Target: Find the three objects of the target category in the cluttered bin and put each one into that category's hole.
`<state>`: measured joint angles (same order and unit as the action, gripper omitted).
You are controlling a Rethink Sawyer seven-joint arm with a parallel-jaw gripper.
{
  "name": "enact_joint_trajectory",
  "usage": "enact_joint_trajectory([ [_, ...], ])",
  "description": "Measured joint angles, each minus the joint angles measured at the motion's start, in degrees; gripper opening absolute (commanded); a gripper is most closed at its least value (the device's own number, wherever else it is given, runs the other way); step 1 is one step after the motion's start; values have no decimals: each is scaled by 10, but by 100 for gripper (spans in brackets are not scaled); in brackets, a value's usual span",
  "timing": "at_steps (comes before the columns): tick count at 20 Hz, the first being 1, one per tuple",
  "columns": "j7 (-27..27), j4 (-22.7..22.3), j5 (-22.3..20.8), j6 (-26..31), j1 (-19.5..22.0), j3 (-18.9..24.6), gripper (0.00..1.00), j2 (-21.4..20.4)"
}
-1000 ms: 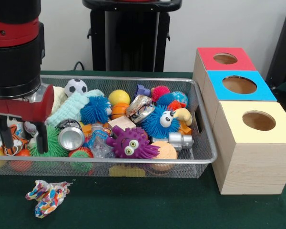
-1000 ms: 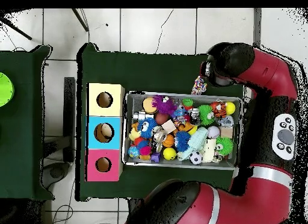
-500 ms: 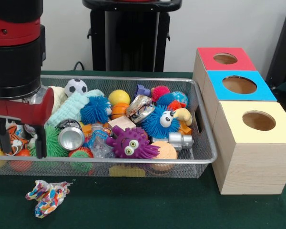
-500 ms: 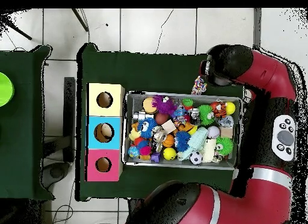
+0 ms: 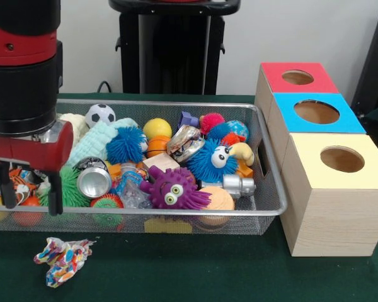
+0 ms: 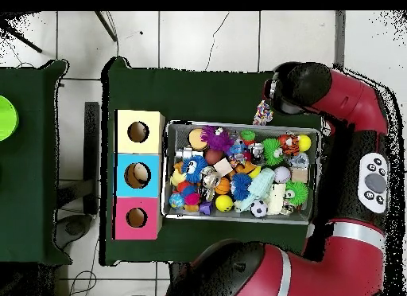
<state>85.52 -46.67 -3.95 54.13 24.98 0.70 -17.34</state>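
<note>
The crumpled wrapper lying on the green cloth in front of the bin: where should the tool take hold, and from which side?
Grip the wrapper across its bunched middle, coming straight down from above. It lies flat on the cloth outside the bin, with nothing beside it, and its crumpled ends look too loose to hold. The tool hangs open nearby.

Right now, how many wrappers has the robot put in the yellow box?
None that the pictures show. The yellow box's hole looks dark and empty from here. One crumpled wrapper lies on the green cloth outside the bin, not in the hole. The gripper hangs open and empty over the cloth in front of the bin, near the wrapper.
</note>
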Motion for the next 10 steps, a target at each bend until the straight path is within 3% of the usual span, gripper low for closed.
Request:
enact_joint_trajectory([
  [10, 0, -15, 14, -2, -3, 0, 100, -3],
])
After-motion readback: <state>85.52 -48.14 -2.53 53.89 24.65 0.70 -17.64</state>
